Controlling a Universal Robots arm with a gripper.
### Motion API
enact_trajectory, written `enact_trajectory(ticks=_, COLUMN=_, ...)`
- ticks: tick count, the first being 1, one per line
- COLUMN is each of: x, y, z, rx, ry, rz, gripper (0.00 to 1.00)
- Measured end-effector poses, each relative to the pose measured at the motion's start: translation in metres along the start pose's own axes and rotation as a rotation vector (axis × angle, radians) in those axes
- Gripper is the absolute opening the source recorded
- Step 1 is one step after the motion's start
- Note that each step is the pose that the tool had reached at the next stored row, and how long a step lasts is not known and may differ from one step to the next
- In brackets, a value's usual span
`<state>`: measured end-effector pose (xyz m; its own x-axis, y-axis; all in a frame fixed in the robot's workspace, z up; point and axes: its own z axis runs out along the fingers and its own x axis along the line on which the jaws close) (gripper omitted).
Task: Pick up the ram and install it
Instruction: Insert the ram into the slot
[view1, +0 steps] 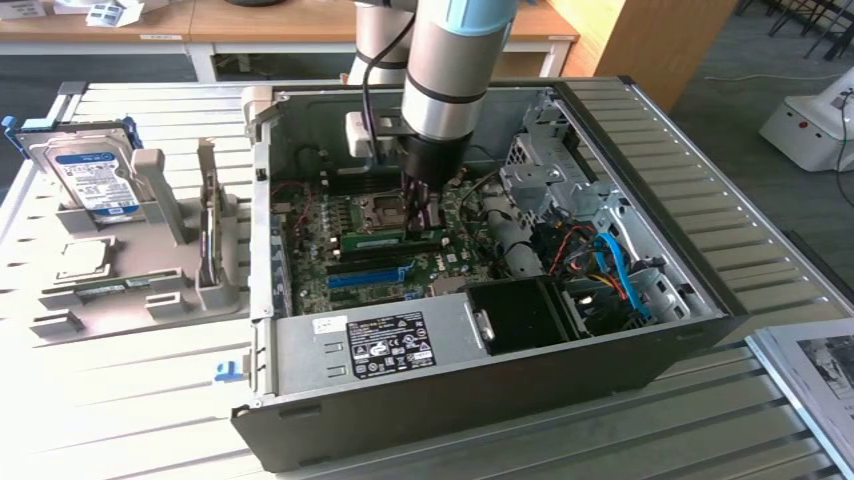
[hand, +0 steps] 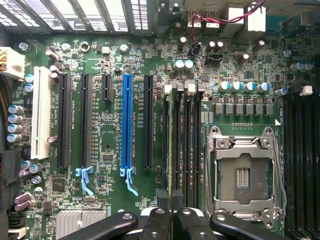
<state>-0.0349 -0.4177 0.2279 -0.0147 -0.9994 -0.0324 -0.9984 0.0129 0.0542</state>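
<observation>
Slatted table (view1: 134, 410): computer case (view1: 534, 400), grey rack (view1: 100, 318)

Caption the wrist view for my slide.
Gripper shut on the thin green ram stick, edge-on over black memory slots.

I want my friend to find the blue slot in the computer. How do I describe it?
Look inside the open computer case, at the green motherboard. Long slots lie side by side there. The blue slot is the only bright blue one; its neighbours are black slots.
</observation>
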Motion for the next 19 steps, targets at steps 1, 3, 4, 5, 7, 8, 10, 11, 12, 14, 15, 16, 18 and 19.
enact_trajectory(ticks=1, x=0.0013, y=-0.0005, z=0.0, rx=0.0, ry=0.0, rz=0.0, gripper=0.12)
enact_trajectory(ticks=3, x=0.0014, y=-0.0005, z=0.0002, rx=0.0, ry=0.0001, rz=0.0, gripper=0.12)
enact_trajectory(ticks=4, x=0.0014, y=-0.0005, z=0.0004, rx=-0.0001, ry=0.0001, rz=0.0, gripper=0.12)
enact_trajectory(ticks=5, x=0.0014, y=-0.0005, z=0.0006, rx=-0.0001, ry=0.0, rz=0.0, gripper=0.12)
enact_trajectory(ticks=7, x=0.0014, y=-0.0005, z=0.0008, rx=0.0, ry=0.0001, rz=0.0, gripper=0.12)
enact_trajectory(ticks=8, x=0.0014, y=-0.0005, z=0.0009, rx=-0.0001, ry=0.0, rz=0.0, gripper=0.12)
enact_trajectory(ticks=10, x=0.0014, y=-0.0005, z=0.0009, rx=0.0, ry=0.0, rz=0.0, gripper=0.12)
enact_trajectory(ticks=11, x=0.0014, y=-0.0005, z=0.0009, rx=0.0, ry=0.0, rz=0.001, gripper=0.12)
enact_trajectory(ticks=12, x=0.0014, y=-0.0005, z=0.0009, rx=0.0, ry=-0.0002, rz=0.003, gripper=0.12)
enact_trajectory(ticks=14, x=0.0013, y=-0.0006, z=0.0009, rx=0.0002, ry=-0.0005, rz=0.008, gripper=0.12)
enact_trajectory(ticks=15, x=0.0013, y=-0.0006, z=0.001, rx=0.0003, ry=-0.0006, rz=0.009, gripper=0.12)
enact_trajectory(ticks=16, x=0.0013, y=-0.0006, z=0.001, rx=0.0003, ry=-0.0006, rz=0.01, gripper=0.12)
enact_trajectory(ticks=18, x=0.0014, y=-0.0006, z=0.0009, rx=0.0003, ry=-0.0005, rz=0.01, gripper=0.12)
enact_trajectory(ticks=19, x=0.0014, y=-0.0006, z=0.0009, rx=0.0003, ry=-0.0006, rz=0.01, gripper=0.12)
